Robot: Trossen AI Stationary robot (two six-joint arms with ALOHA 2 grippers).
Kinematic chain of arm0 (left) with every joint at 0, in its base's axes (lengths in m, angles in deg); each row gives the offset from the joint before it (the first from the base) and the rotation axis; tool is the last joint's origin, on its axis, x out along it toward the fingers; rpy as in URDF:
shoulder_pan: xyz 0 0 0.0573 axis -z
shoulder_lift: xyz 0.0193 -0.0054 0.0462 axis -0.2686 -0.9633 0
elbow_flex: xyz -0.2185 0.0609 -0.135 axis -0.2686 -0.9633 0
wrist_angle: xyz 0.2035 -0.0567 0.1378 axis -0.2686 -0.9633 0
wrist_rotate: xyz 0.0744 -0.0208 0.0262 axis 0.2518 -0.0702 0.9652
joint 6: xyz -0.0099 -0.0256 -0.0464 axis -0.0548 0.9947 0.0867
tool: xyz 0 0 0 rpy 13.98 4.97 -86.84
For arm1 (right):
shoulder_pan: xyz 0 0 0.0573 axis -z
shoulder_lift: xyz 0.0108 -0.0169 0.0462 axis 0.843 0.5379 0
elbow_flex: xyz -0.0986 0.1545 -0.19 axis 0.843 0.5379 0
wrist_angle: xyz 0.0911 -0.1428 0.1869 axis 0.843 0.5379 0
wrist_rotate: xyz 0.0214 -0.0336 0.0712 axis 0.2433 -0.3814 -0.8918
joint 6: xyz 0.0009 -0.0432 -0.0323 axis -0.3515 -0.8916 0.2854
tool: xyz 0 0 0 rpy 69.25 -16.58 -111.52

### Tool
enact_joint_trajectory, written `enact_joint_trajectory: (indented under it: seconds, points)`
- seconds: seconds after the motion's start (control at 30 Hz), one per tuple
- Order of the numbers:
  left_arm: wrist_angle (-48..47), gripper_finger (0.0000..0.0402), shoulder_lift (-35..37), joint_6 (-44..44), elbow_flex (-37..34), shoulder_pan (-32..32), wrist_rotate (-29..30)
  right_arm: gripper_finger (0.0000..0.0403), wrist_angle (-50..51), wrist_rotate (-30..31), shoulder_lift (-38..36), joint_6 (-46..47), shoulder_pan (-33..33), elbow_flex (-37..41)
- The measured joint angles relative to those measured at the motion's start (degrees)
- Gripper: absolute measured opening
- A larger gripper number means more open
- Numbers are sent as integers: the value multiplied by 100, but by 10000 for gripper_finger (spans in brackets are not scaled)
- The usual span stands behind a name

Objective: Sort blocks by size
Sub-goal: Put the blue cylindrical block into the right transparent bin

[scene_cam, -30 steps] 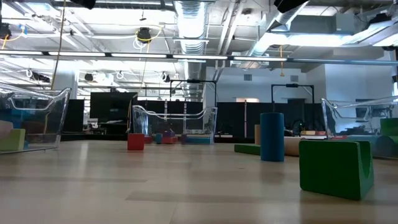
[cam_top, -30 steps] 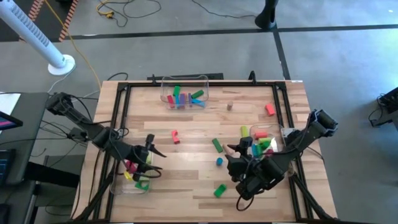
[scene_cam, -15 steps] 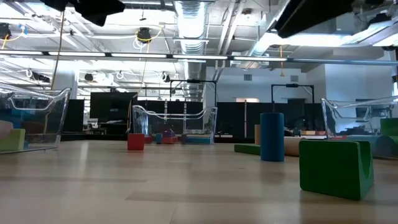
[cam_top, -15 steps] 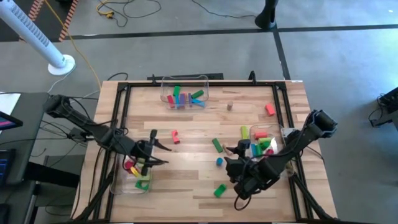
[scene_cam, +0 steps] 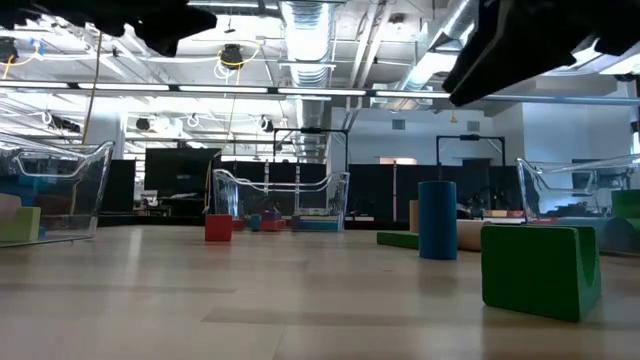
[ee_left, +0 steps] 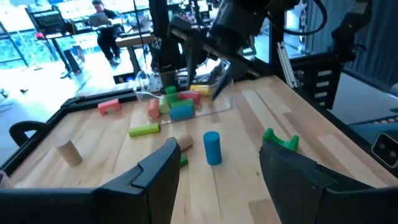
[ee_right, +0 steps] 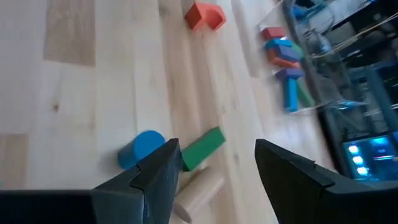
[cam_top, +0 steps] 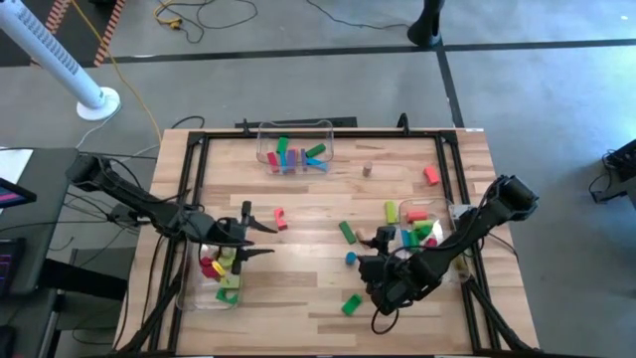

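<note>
Between both open tools [cam_top: 260, 239] [cam_top: 370, 249], bare wood, scattered blocks [cam_top: 347, 232]

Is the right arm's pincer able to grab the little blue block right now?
Not yet. The right pincer is open and empty, but well above the table, with the blue block below and off to the side of its fingers; a green block lies nearby.

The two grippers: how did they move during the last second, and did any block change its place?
The left gripper moved away from its bin toward the table's middle, jaws open and empty. The right gripper shifted slightly toward the loose blue cylinder, also open and empty. Nothing was grasped or released. The green arch and the other blocks stayed where they were.
</note>
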Motion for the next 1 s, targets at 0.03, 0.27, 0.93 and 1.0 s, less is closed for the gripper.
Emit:
enact_joint_trajectory:
  seconds: [0.03, 0.27, 0.93, 1.0]
  points:
    - [115, 210, -43, 1, -44, -15, -1, 248, -82, -79, -2, -2, 32, 28]
    - [866, 210, -793, -250, -81, -102, -78, 248, -403, -553, -3, 1, 140, 285]
    - [2085, 210, -4155, -214, 1301, -1219, -1536, 248, -467, -896, -2, 51, 138, 319]
    - [2072, 210, -4496, -175, 1548, -1321, -1802, 248, -471, -908, -2, 51, 138, 319]
